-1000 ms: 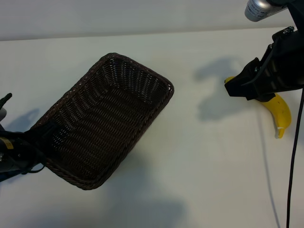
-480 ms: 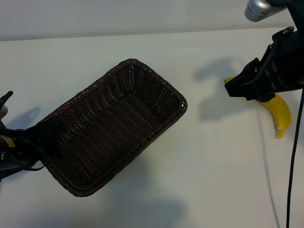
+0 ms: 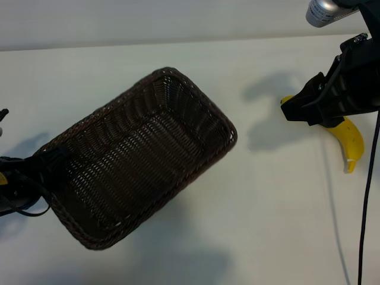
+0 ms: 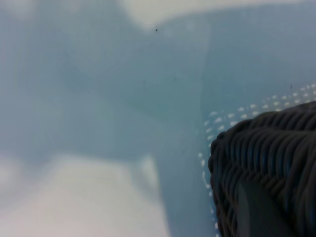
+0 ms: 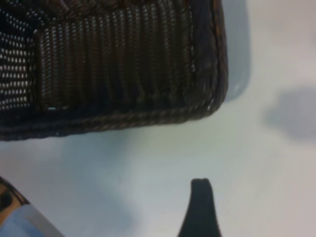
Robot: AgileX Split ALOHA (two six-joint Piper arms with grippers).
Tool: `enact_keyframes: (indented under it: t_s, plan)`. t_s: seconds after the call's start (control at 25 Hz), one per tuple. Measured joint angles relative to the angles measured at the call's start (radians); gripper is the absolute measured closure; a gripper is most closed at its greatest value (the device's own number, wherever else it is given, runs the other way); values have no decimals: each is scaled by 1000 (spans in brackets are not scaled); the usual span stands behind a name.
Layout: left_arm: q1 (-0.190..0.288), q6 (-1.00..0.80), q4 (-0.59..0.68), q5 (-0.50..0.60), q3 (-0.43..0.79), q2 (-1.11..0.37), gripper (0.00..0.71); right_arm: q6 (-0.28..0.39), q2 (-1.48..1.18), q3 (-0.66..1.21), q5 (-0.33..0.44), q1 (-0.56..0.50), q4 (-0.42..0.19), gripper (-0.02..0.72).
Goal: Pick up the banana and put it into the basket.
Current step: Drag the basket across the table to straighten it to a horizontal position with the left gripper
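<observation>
The dark brown wicker basket lies slantwise across the left half of the table. My left gripper is shut on its rim at the left corner. The left wrist view shows that woven corner close up, with a dark finger against it. The yellow banana lies on the table at the far right, its upper half hidden under my right arm. My right gripper hovers near the banana, open and holding nothing. One of its fingers and the basket's corner show in the right wrist view.
White tabletop stretches between the basket and the banana. A black cable hangs down along the right edge, and a silver cylinder sits at the top right.
The basket has swung in my left gripper's hold: its far end moved right and its near end slid down and left. The right arm and the banana have stayed put.
</observation>
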Motion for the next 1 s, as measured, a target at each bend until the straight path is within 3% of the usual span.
enact_keyframes:
  t_s: [0.12, 0.36, 0.48, 0.8, 1.0]
  plan:
    - [0, 154, -94, 64, -46, 0, 515, 0, 0, 0, 0, 0, 0, 142]
    - [0, 551, -405, 141, -191, 28, 515, 0, 0, 0, 0, 0, 0, 142]
    - [0, 663, -487, 179, -253, 85, 515, 0, 0, 0, 0, 0, 0, 142]
    - [0, 793, -515, 270, -407, 259, 515, 0, 0, 0, 0, 0, 0, 142]
    - [0, 852, -506, 377, -592, 403, 515, 0, 0, 0, 0, 0, 0, 143]
